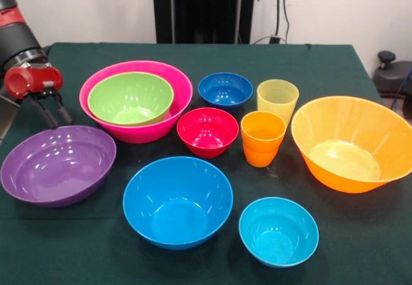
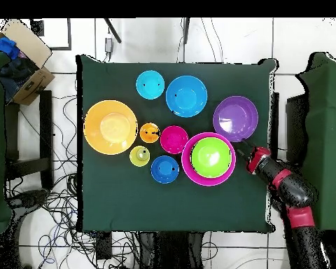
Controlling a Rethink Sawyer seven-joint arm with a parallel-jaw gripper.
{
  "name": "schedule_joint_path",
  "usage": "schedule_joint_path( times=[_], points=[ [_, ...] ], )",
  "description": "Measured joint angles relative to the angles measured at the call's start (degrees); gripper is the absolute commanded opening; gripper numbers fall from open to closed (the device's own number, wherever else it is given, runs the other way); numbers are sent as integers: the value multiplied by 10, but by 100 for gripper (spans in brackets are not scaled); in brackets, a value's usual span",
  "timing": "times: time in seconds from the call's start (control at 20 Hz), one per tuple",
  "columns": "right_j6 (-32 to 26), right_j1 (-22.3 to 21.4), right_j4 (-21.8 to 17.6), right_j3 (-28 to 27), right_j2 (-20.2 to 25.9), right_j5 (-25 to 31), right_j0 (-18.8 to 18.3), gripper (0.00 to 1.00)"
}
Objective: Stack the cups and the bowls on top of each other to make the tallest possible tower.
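Observation:
The large pink bowl (image 1: 138,98) (image 2: 209,160) holds the lime green bowl (image 1: 131,98) (image 2: 211,155). The purple bowl (image 1: 58,165) (image 2: 235,118) sits alone at the front view's left. My gripper (image 1: 50,112) (image 2: 243,146) hangs open and empty just behind the purple bowl's far rim, left of the pink bowl. The sky blue bowl (image 1: 177,201) (image 2: 186,96), small cyan bowl (image 1: 278,231) (image 2: 150,84), red bowl (image 1: 207,131) (image 2: 173,139), dark blue bowl (image 1: 224,91) (image 2: 164,169), orange cup (image 1: 262,137) (image 2: 150,132), yellow cup (image 1: 277,101) (image 2: 139,155) and large orange bowl (image 1: 353,142) (image 2: 110,127) stand apart.
The green tablecloth (image 1: 322,66) (image 2: 108,203) covers the table. A black pedestal (image 1: 205,8) stands behind it. Cardboard boxes (image 2: 20,59) and cables (image 2: 52,210) lie on the floor beside the table.

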Motion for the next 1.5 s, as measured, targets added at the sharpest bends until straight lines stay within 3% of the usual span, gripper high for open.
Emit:
schedule_joint_path(
  times=[0.4, 1.15, 1.5],
  points=[
    [-30, 21, 0, -15, 12, 4, -2, 100],
    [-109, 48, 0, -16, 64, 4, -49, 100],
    [-131, 51, 0, -17, 75, 4, -55, 100]
  ],
)
